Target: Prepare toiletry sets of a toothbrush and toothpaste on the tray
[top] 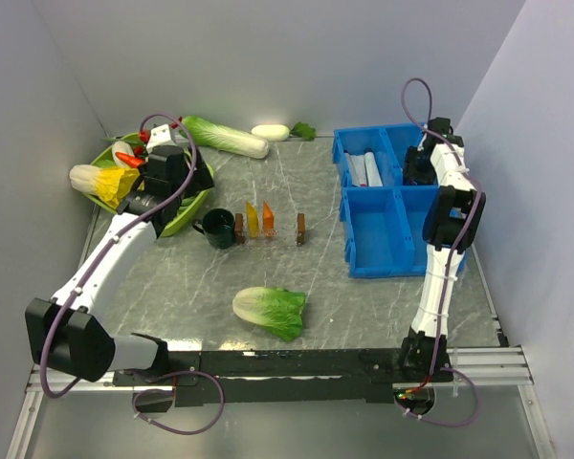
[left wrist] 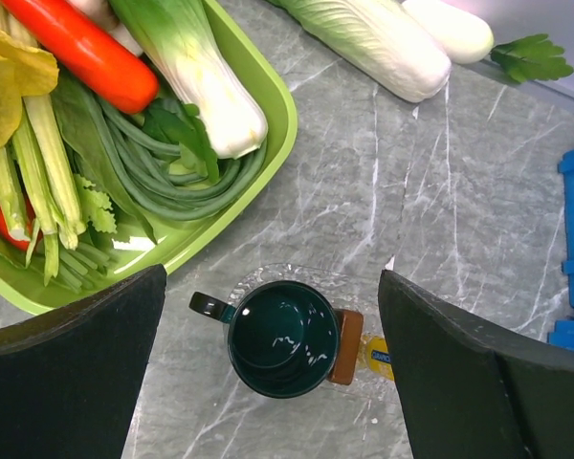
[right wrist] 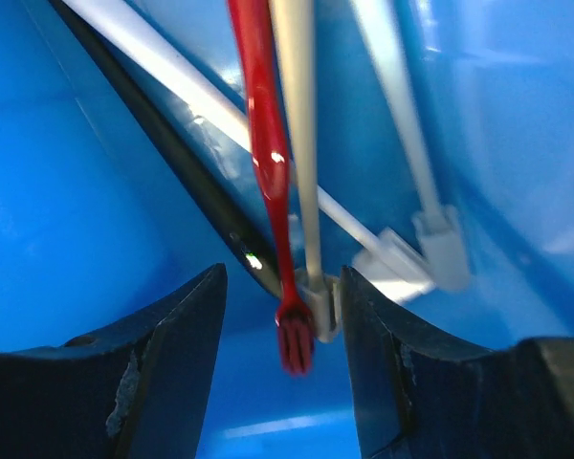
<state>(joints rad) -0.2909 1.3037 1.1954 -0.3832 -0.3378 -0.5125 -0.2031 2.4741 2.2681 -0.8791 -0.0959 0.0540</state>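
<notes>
In the right wrist view my right gripper (right wrist: pixel 282 287) is open inside the blue bin (right wrist: pixel 67 191). Its jaws stand either side of the heads of a red toothbrush (right wrist: pixel 258 143) and a pale toothbrush (right wrist: pixel 295 115), without touching them. More pale brushes (right wrist: pixel 402 143) lie beside these. A clear tray (top: pixel 268 237) mid-table holds a yellow toothpaste tube (top: pixel 252 220), an orange toothpaste tube (top: pixel 268 220) and a dark green mug (top: pixel 217 229). My left gripper (left wrist: pixel 273 287) is open and empty above the mug (left wrist: pixel 282 337). The yellow tube (left wrist: pixel 375 352) peeks out beside a brown block (left wrist: pixel 346 346).
A green basket (top: pixel 187 215) of vegetables sits at the back left, under my left arm. The blue bin (top: pixel 383 244) has several compartments, and pale sticks (top: pixel 364 170) lie in one. A cabbage (top: pixel 271 311) lies near the front. A long cabbage (top: pixel 225 137) and a white vegetable (top: pixel 270 132) lie by the back wall.
</notes>
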